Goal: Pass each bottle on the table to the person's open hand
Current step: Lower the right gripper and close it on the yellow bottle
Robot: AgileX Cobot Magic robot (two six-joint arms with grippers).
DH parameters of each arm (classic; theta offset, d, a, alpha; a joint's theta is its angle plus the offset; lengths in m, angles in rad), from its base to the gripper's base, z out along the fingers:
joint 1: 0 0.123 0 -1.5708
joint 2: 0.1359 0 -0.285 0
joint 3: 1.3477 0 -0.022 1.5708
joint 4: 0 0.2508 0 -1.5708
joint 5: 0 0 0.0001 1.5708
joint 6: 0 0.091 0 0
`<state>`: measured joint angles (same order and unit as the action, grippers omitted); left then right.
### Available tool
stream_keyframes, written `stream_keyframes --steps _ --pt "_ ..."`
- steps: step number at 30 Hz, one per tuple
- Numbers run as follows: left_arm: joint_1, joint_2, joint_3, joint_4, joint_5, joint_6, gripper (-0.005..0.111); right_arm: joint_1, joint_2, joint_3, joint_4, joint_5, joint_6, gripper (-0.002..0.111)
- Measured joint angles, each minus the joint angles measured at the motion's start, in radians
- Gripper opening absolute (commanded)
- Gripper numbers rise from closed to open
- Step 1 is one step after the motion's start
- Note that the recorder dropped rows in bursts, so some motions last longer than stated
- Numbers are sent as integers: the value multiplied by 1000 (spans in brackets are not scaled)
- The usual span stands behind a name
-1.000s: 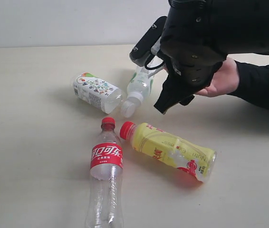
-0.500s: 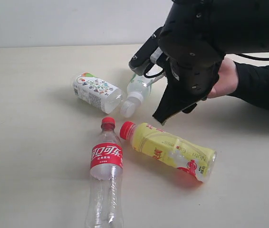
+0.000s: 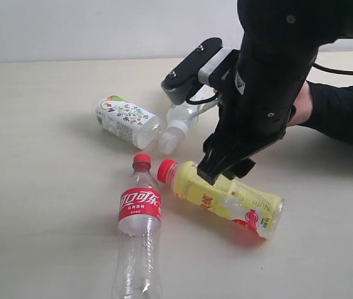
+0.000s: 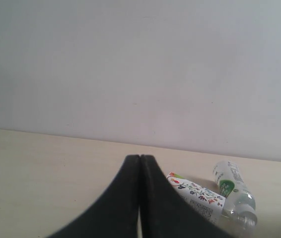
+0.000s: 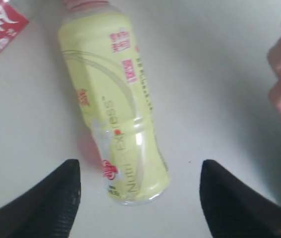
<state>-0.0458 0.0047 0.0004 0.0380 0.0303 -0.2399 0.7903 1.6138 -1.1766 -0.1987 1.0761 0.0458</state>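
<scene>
Right fingers (image 5: pixel 56 203): black, standing spread apart over the yellow-wrapped, red-capped plastic bottle (image 3: pixel 242 202).
Left fingers (image 4: pixel 125 198): black, pressing together, holding nothing.
Yellow bottle: lying on its side on the pale cream bench (image 3: pixel 39 187), beside the clear red-label cola bottle (image 3: pixel 139 218).
Person's bare open hand (image 3: pixel 301 106): showing partly behind the right arm.
</scene>
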Motion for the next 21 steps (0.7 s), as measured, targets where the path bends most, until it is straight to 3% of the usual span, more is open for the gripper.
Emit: stream_keyframes --steps 21 --pt "0 0 0 0 0 0 0 0 23 147 5 -190 -87 79"
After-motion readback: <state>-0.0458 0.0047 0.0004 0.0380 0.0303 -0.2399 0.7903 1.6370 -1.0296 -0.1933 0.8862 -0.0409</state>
